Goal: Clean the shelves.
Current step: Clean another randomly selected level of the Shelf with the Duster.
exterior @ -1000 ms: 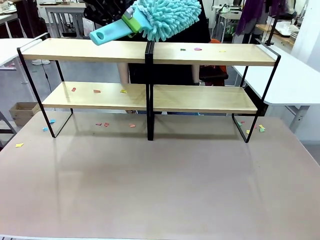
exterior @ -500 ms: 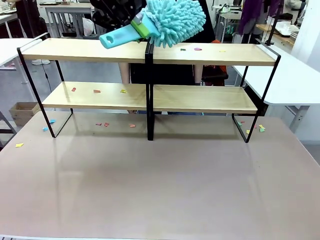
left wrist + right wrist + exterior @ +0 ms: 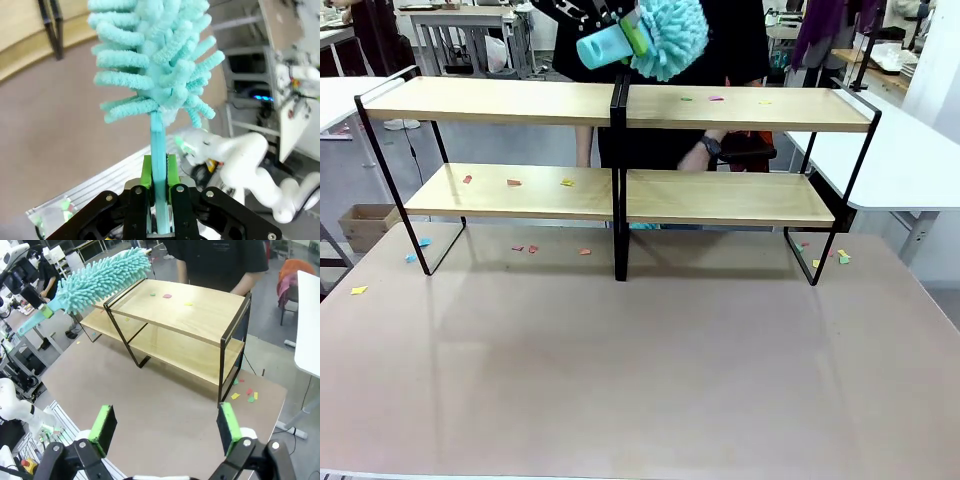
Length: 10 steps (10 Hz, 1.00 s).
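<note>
1. Two grippers to cover, lefty first: the left gripper [image 3: 159, 182] is clamped tight on the flat handle of a fluffy teal duster [image 3: 155, 65]. Its green pads [image 3: 146, 172] squeeze the handle from both sides, and the head sticks up away from the wrist camera.
2. From the front, the duster [image 3: 660, 35] is up in the air above the shelves [image 3: 650, 195], roughly over the spot where the two units join. The head sits over the inner end of the right unit and the handle end points toward picture left. It's clear of the top boards, not touching them.
3. The right gripper [image 3: 166, 427] is spread wide with nothing in it. It hangs over the desk [image 3: 150, 390], off the right end of the shelves [image 3: 190, 315].
4. The shelves stand on the far half of the desk and span most of its width, with the black legs planted on the desktop.
5. Paper scraps [image 3: 715, 98] are all over. There are a few on the top right board and a few on the lower left board. More lie on the desk under the left unit, some by the right leg, and one near the desk's left edge.
6. A person [image 3: 740, 40] in a dark top stands right behind the shelves. One hand [image 3: 692, 155], with a watch on the wrist, shows between the two tiers of the right unit.
</note>
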Motion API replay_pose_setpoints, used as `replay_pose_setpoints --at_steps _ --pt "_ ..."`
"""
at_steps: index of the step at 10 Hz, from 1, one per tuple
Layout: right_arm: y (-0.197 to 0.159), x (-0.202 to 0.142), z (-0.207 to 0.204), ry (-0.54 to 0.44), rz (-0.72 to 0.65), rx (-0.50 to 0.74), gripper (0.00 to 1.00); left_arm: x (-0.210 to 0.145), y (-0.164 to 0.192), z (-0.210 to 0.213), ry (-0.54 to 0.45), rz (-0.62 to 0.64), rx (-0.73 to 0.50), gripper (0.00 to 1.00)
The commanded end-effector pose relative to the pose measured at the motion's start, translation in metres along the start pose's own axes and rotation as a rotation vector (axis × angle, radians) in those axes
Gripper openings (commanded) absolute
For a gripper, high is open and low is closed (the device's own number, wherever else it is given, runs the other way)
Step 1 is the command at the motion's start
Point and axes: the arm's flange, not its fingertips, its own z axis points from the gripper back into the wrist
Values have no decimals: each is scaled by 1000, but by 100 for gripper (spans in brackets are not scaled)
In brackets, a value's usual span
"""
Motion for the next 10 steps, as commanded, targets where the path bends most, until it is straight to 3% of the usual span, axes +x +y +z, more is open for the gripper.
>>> replay_pose_setpoints --at_steps 1,2,7,10 --pt "2 -2 1 5 12 -1 100 6 -9 -11 -74 27 101 13" --pt "2 -2 1 5 12 -1 100 8 -13 -21 -121 9 165 13" --pt "2 -2 1 5 12 -1 100 20 -27 -75 -6 18 412 13" --pt "2 -2 1 5 12 -1 100 38 -37 -99 61 -7 399 13"
